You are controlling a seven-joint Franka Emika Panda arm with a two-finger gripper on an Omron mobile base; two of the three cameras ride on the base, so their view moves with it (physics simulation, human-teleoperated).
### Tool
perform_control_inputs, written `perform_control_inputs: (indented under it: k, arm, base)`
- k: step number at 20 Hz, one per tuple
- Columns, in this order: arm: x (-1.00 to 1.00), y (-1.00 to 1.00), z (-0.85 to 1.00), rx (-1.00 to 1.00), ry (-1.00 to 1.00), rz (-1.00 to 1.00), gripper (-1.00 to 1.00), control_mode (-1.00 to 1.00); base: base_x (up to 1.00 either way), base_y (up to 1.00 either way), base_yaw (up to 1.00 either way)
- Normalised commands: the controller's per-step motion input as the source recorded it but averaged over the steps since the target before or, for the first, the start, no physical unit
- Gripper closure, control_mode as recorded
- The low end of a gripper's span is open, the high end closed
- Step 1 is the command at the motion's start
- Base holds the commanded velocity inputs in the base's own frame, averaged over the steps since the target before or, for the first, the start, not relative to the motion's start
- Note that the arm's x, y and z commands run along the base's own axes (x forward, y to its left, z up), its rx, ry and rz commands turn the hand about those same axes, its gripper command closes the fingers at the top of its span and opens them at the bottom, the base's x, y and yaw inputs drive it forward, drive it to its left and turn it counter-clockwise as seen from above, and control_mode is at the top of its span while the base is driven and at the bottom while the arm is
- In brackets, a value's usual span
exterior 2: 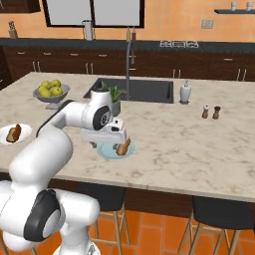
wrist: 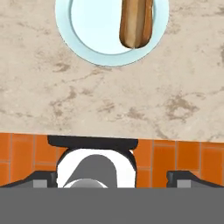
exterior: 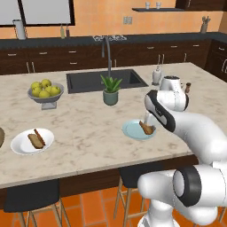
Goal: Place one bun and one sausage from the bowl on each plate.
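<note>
Overhead, spread fingers (wrist: 111, 177) above blue plate (wrist: 78, 41)

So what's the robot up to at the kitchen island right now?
The arm is putting buns and sausages on two plates. The white plate holds a bun and a sausage. The blue plate has one bun-like piece on it. The gripper hangs open near the blue plate, holding nothing. A fruit bowl and a potted plant stand farther back by the sink.
</note>
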Motion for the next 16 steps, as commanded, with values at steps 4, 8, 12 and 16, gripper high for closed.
perform_control_inputs:
  k: [4, 8, 12, 16]
  arm:
    - [-0.04, 0.00, 0.00, 0.00, 0.00, 0.00, -1.00, 1.00]
    - [0.00, 0.00, 0.00, 0.00, 0.00, 0.00, -1.00, 1.00]
    - [0.00, 0.00, 0.00, 0.00, 0.00, 0.00, -1.00, 1.00]
    - [0.00, 0.00, 0.00, 0.00, 0.00, 0.00, -1.00, 1.00]
  base:
    - [-0.55, 0.37, 0.00]
    - [-0.67, 1.00, -0.03]
    - [-0.36, 1.00, -0.01]
    - [0.00, 1.00, 0.04]
